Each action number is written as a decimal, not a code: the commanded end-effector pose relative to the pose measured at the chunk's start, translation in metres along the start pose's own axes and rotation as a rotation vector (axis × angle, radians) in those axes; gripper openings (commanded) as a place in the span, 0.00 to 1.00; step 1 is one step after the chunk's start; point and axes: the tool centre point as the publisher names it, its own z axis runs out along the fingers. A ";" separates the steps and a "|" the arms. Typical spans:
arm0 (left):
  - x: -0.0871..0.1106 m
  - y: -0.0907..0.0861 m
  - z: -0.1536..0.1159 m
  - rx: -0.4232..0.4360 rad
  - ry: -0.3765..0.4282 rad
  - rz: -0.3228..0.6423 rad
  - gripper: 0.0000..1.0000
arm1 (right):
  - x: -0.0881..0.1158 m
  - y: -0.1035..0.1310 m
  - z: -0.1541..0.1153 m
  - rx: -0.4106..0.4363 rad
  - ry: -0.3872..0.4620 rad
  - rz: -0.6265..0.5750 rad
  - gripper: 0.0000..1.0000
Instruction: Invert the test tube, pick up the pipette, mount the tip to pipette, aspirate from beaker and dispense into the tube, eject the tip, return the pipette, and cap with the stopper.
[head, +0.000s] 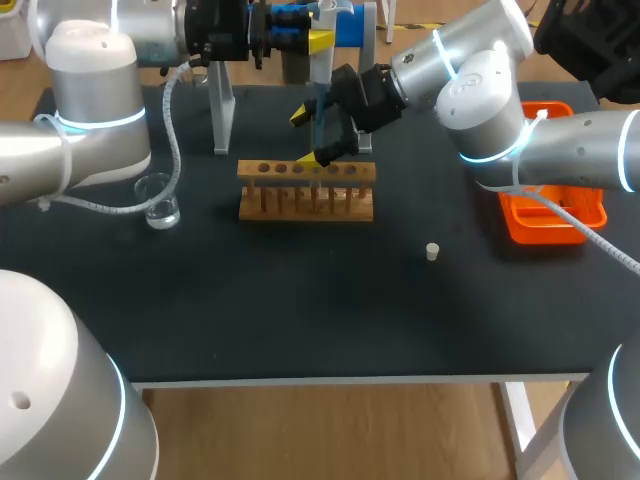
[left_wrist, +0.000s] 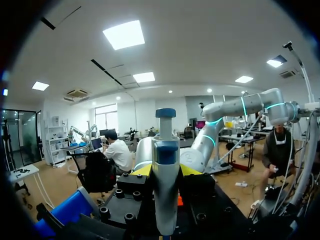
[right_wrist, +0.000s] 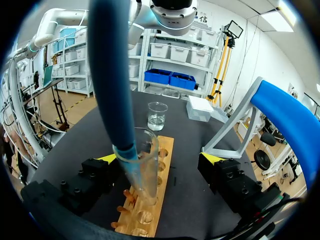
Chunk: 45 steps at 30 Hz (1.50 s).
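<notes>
- Rack (head: 305, 190): wooden, with one row of holes. It stands at the middle of the dark bench (head: 300, 310) and serves as the reference for all positions below.
- Left tool (left_wrist: 165, 172): raised above and behind the rack. It is closed on the pipette (left_wrist: 165, 195), with one yellow-tipped finger on each side of the body. The pipette hangs upright with the plunger on top.
- Pipette, lower end: the blue shaft runs down over the rack, a little right of its middle, into the mouth of the test tube (right_wrist: 146, 172). The tip inside the glass is hard to make out.
- Test tube: clear, upright, mouth up, at the rack's top board. Its base is blurred in the right wrist view and hard to make out in the head view, so it cannot be told whether it is seated in a hole.
- Right tool (head: 313, 136): directly above the rack and open, fingers spread wide, with tube and shaft between them. One finger lies close to the tube, but contact cannot be confirmed. The other finger stands clear of it.
- Beaker (head: 160, 203): left of the rack and apart from it, holding a little clear liquid.
- Stopper (head: 432, 252): small and white, on the bench in front of and to the right of the rack, well apart.
- Orange tray (head: 550, 225): far right of the rack, partly covered by the right arm.
- Stand (head: 220, 110): grey, behind the rack. Its upper part is hidden behind the left tool.
</notes>
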 end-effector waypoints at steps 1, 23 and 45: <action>0.002 0.001 -0.001 0.005 -0.012 0.004 0.00 | -0.002 -0.001 -0.001 0.001 0.007 0.000 1.00; -0.003 -0.002 -0.005 0.003 -0.036 0.019 0.00 | -0.002 -0.001 -0.001 0.001 0.007 0.000 1.00; -0.011 -0.003 -0.002 -0.036 -0.058 -0.014 0.00 | -0.002 -0.001 -0.001 0.001 0.007 0.000 1.00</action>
